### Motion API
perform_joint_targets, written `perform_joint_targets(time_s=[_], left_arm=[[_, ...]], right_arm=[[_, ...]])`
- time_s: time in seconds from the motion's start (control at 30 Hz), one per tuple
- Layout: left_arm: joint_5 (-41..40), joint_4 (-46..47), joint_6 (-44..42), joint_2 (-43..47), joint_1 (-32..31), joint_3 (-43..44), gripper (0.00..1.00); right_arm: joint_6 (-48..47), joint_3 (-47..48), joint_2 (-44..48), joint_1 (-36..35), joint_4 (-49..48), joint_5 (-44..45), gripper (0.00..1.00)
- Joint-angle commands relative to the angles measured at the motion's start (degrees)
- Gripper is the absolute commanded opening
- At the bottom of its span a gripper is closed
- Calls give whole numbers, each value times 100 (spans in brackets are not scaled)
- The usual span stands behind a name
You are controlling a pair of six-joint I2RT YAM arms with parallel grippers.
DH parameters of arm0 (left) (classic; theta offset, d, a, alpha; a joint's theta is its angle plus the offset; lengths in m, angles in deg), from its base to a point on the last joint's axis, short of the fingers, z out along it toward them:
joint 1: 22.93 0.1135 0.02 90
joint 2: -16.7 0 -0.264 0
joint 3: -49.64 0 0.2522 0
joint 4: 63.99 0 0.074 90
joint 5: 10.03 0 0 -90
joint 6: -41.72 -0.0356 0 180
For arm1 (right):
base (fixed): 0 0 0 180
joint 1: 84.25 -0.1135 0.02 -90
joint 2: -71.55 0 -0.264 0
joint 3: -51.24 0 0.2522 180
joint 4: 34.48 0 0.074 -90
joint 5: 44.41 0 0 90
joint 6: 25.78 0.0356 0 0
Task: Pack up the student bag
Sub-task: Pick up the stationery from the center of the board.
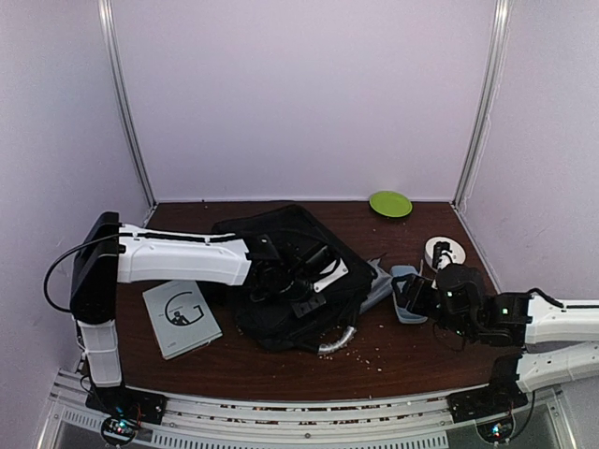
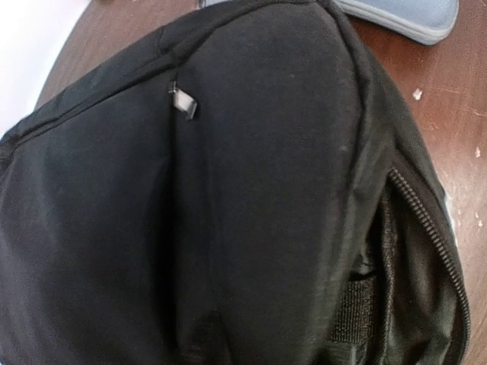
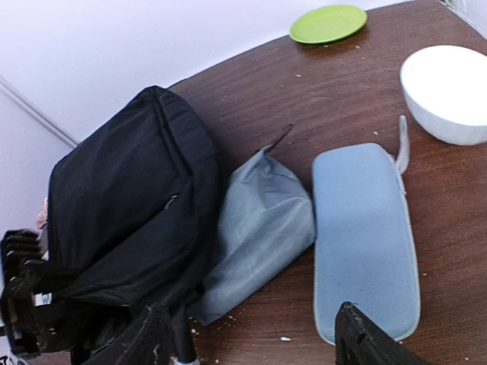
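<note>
**Packing a bag, pick-up stage.** The student bag (image 1: pixel 281 229) lies slumped at mid-table, its zip (image 2: pixel 426 220) parted along one edge. A grey pouch (image 3: pixel 259 236) rests against the bag's right side, with the light-blue pencil case (image 3: pixel 365 228) on the far side of the pouch from the bag. A grey book (image 1: pixel 182 318) lies to the bag's left, and a white bowl (image 3: pixel 449 91) and green plate (image 3: pixel 327 23) sit farther off to its right and rear. The likely step is grasping the pencil case for loading. To do it well, the right gripper (image 3: pixel 251 323) should shift away from the bag until it straddles the case's narrow width. It should close near the case's middle so the soft case does not droop, then lift clear of the pouch before swinging towards the parted zip. That zip probably needs holding wide, since the slack fabric sags over the opening. The right arm reaches in low from the side opposite the book, its jaws spread wide and holding nothing, and one of its fingers (image 3: pixel 365 346) overlaps the case's near corner. The left arm stretches level from the book's side, with the left gripper (image 1: pixel 290 276) directly over the bag and close to the cloth. Black on black hides its jaws, so it cannot be told whether they are spread or pinching.
</note>
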Motion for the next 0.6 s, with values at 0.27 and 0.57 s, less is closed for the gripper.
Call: perform_joint_targets(time_s=[0.27,0.57], left_arm=[[-1095,558,382,1510,365,-516,0],[-556,726,908,2022,755,-511,0]], right_arm=[[-378,-62,-605,1329,867,-788,82],[-493,-199,-1329,1347,505,-736,88]])
